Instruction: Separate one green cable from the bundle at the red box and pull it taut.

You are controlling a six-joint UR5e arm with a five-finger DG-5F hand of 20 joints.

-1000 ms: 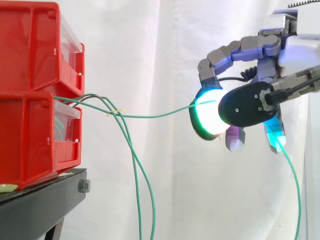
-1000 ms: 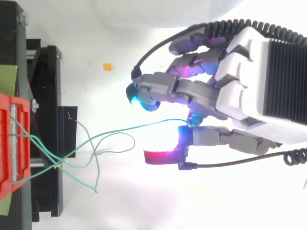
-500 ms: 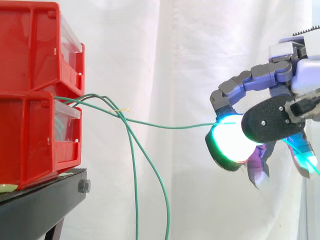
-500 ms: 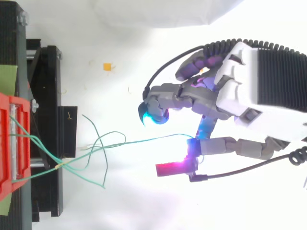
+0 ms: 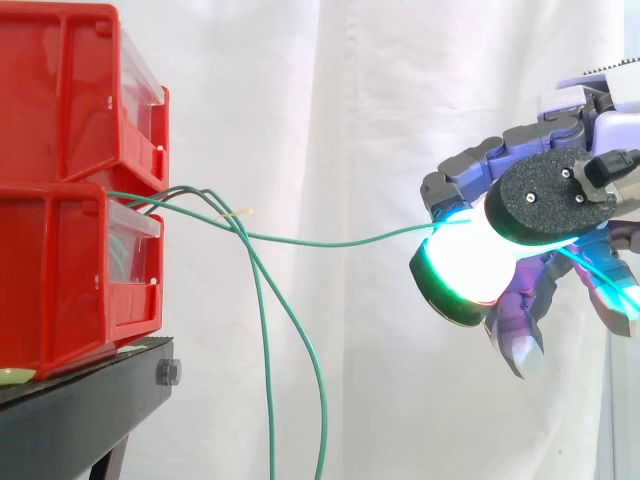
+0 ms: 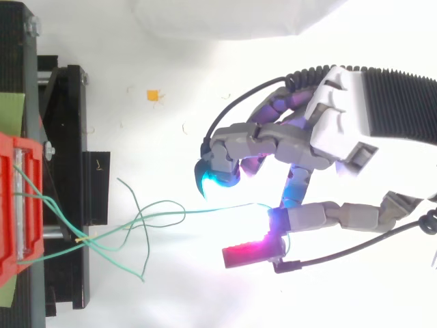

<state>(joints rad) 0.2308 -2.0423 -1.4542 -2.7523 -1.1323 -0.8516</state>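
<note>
Green cable runs from the bundle in the lower red bin to curled fingers pinching it.

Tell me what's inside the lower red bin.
Over its clear front panel, thin green cables enter the lower red plastic bin; the red walls hide where they end.

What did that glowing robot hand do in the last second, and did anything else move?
The robot hand drew away from the red bins, toward the side view's right, and sank a little, taking the pinched green cable along, so a longer stretch now spans from bins to hand. Its grip on the cable held throughout. The bins stayed put, and the other green cables still hang slack.
</note>
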